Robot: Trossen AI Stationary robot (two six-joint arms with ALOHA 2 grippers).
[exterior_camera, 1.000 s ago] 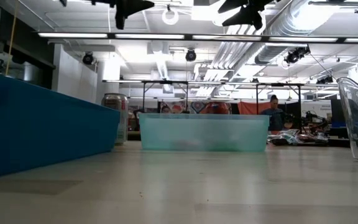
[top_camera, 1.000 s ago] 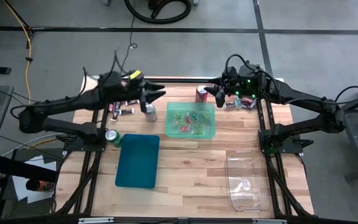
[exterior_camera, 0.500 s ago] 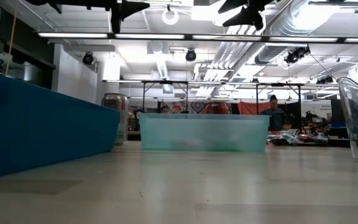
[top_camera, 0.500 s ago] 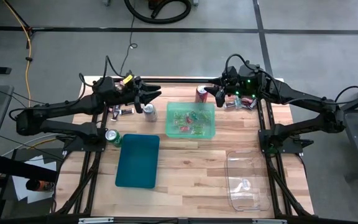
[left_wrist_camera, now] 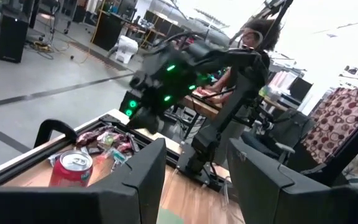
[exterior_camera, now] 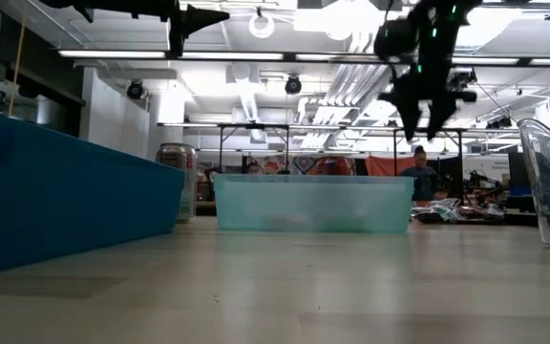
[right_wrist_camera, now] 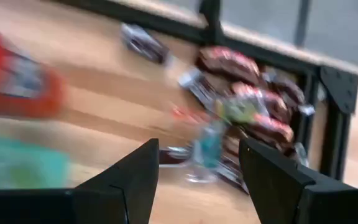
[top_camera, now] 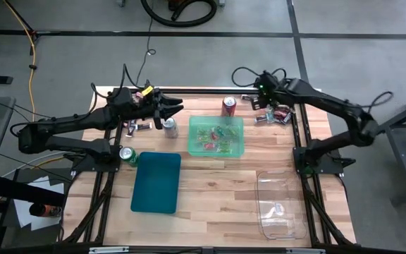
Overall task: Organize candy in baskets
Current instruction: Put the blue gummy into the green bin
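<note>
At upper left of the high view, your left gripper (top_camera: 177,107) hangs empty, jaws apart, over a silver can (top_camera: 169,125). The light green basket (top_camera: 217,136) at centre already holds sweets. Upper right, your right gripper (top_camera: 261,101), spread and empty, needs lowering onto the candy pile (top_camera: 277,113).
</note>
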